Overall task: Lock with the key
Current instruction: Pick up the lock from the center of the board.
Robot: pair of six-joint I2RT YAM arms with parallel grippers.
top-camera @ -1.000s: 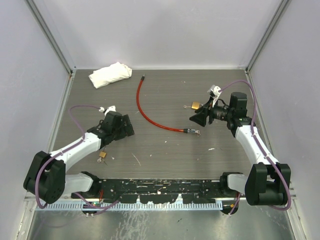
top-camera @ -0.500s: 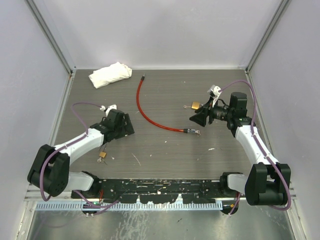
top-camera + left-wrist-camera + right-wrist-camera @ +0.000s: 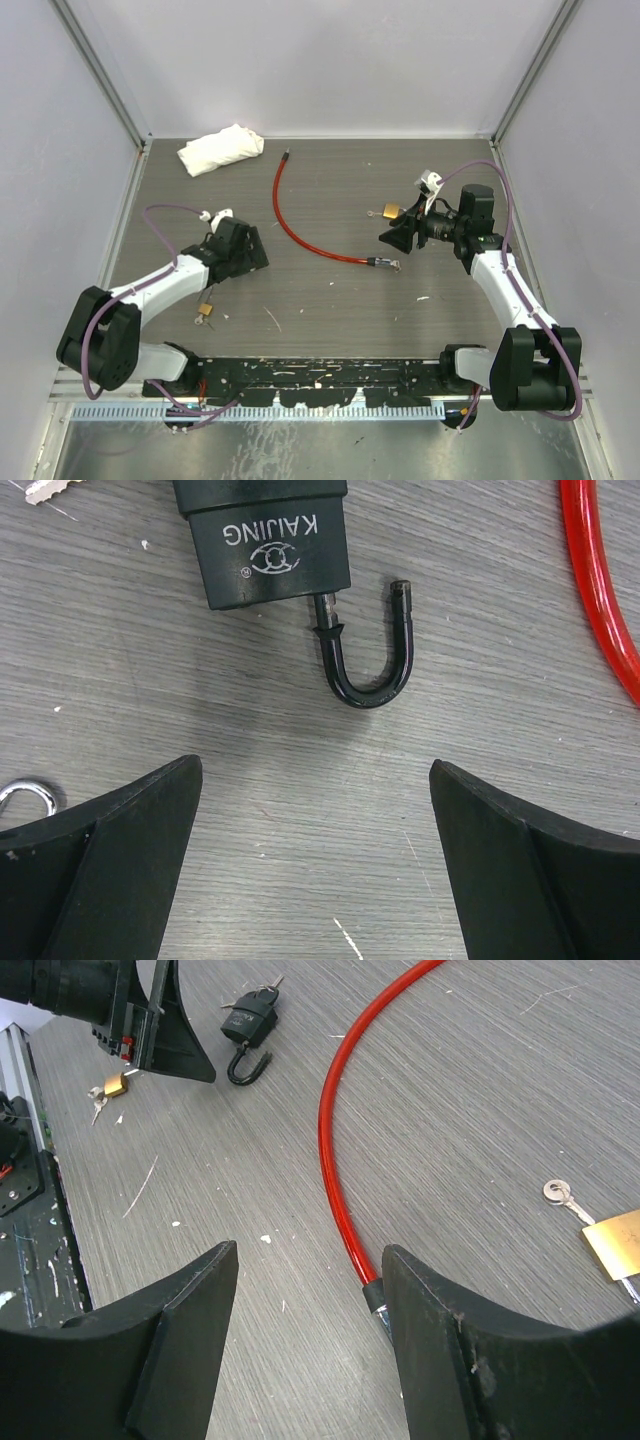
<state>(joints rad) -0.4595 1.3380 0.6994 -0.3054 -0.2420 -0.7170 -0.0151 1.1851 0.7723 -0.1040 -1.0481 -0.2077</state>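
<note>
Since the earlier frame the left arm (image 3: 160,285) has shifted a little: its shoulder part has turned and the left gripper (image 3: 315,770) has moved slightly forward. The right arm has not moved. The left gripper stands wide open and holds nothing. Just ahead of its fingertips, about centred between them, the black padlock (image 3: 265,540) lies flat on the table. Its shackle (image 3: 370,680) is open and points back toward the gripper. The keys (image 3: 266,988) are at the far end of the body, but I cannot tell whether one sits in the keyhole. The right gripper (image 3: 310,1252) is also open and empty, and the end of the red cable (image 3: 335,1130) lies just below it.

I judge that the step in hand is the approach to the padlock. The next move calls for a short advance and descent, then closing on the body without pushing the shackle away, so that the other arm can work the key.
</note>
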